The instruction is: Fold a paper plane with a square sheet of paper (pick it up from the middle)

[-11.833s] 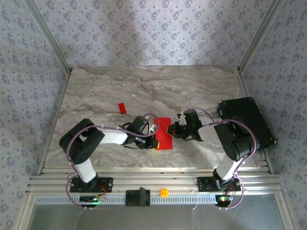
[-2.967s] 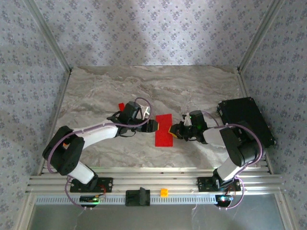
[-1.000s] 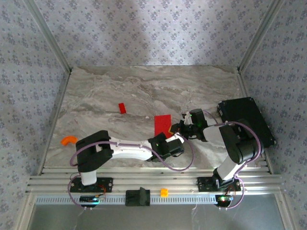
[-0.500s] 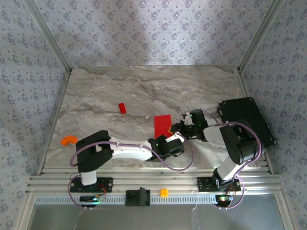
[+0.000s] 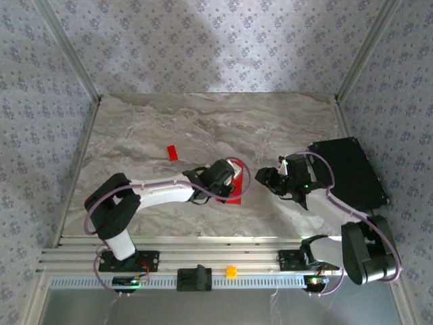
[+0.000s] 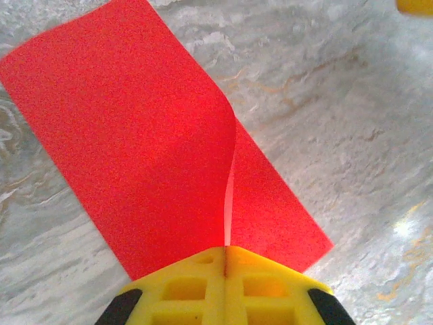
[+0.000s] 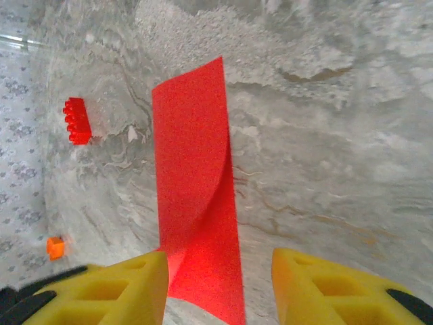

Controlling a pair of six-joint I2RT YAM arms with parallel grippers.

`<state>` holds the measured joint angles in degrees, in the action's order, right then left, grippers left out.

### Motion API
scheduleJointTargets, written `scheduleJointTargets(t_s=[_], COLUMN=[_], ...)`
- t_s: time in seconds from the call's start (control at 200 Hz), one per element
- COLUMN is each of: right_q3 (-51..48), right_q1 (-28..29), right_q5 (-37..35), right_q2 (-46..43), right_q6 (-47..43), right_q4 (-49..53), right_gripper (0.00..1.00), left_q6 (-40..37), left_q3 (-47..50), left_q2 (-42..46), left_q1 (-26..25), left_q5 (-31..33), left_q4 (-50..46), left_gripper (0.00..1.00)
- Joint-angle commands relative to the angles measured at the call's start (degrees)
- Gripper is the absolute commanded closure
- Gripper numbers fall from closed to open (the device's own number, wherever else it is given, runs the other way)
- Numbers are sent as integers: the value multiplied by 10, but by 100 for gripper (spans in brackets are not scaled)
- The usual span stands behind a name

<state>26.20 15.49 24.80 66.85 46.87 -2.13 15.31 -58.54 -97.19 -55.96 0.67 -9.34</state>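
Right of the small red block (image 5: pixel 172 152), a little nearer the arms: square sheet of paper (image 6: pixel 155 135) early in its folding.

Doubled into a long red rectangle, flat on the marble table (image 5: pixel 135 128) but for a top layer curling up along one edge. That edge pinched by the left gripper (image 6: pixel 224 254), jaws pressed together; right gripper (image 7: pixel 220 271) on the sheet's far side from the block, jaws spread, apparently holding nothing. No pointed nose, no wings yet, so most of the plane remains to be made.

arms (image 5: pixel 162 193): white links, black joints
cables (image 5: pixel 162 181): lilac, looping along each arm
left gripper (image 6: pixel 225 252): yellow fingers, square recesses
right gripper (image 7: pixel 220 261): yellow fingers, black mounts
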Motion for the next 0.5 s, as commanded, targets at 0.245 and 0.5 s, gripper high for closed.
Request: scheduleJointTargets(t_s=[0.245, 0.5], right_q3=[-38, -38], right_q1=[7, 42], right_q5=[8, 15], right_q2=[-44, -29], right_q6=[-7, 6], right_q4=[25, 12], right_gripper=[61, 79], left_q6=[68, 114], left_q3=[-16, -32], left_q2=[-23, -44], left_q1=[44, 45], left_q5=[-197, -196], left_q4=[37, 55], left_gripper=[100, 100])
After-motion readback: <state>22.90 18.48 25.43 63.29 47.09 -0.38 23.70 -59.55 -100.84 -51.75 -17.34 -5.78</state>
